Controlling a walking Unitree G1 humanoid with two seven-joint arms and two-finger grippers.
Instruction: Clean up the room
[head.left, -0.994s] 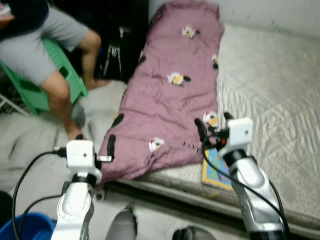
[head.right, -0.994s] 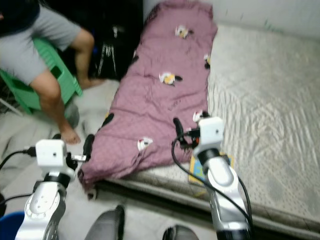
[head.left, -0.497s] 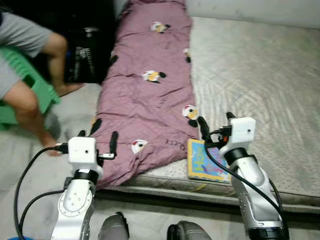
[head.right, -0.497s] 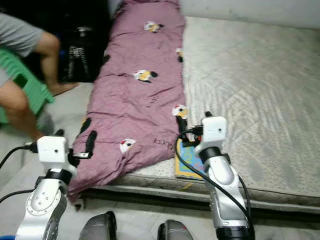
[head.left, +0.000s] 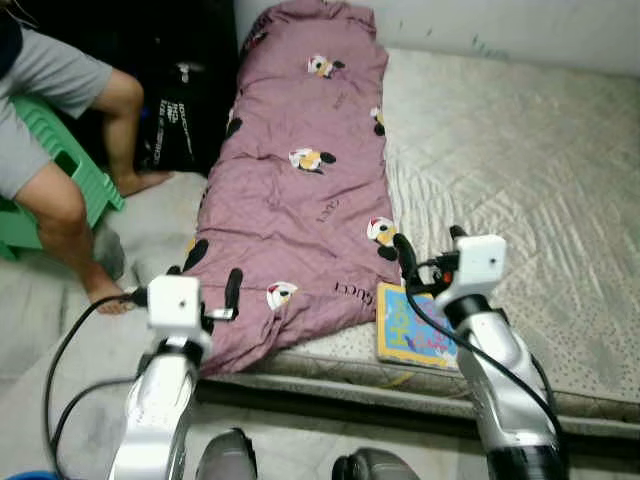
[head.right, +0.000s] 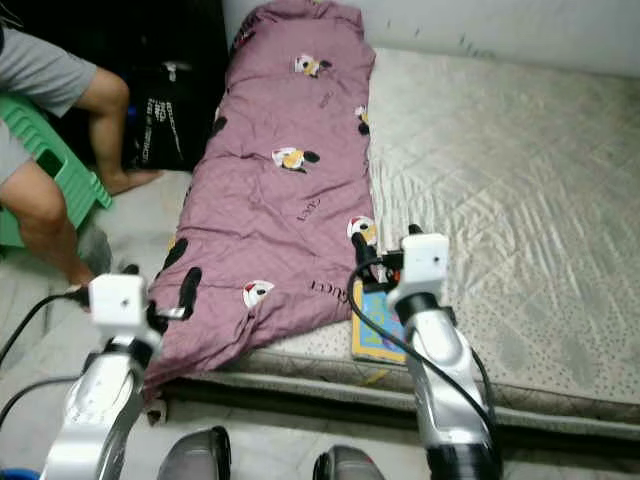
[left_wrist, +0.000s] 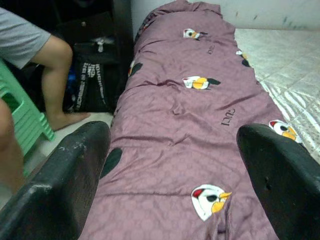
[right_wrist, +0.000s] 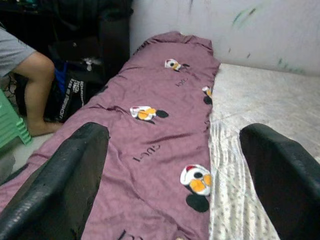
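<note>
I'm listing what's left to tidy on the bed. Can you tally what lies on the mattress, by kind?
Purple blanket: 1
Children's book: 1
Total: 2 things on the mattress

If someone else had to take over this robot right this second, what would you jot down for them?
Left gripper: open, holding nothing, raised over the near left corner of the purple blanket.
Right gripper: open, holding nothing, raised above the colourful book.
Things: the blanket lies lengthwise along the left side of the mattress, its near corner hanging over the edge. The book lies flat on the mattress near the front edge, just right of the blanket.
Beside the bed: a person sits on a green stool, next to a black bag.
Done: nothing picked up yet.
Left: probably the book and the blanket.
</note>
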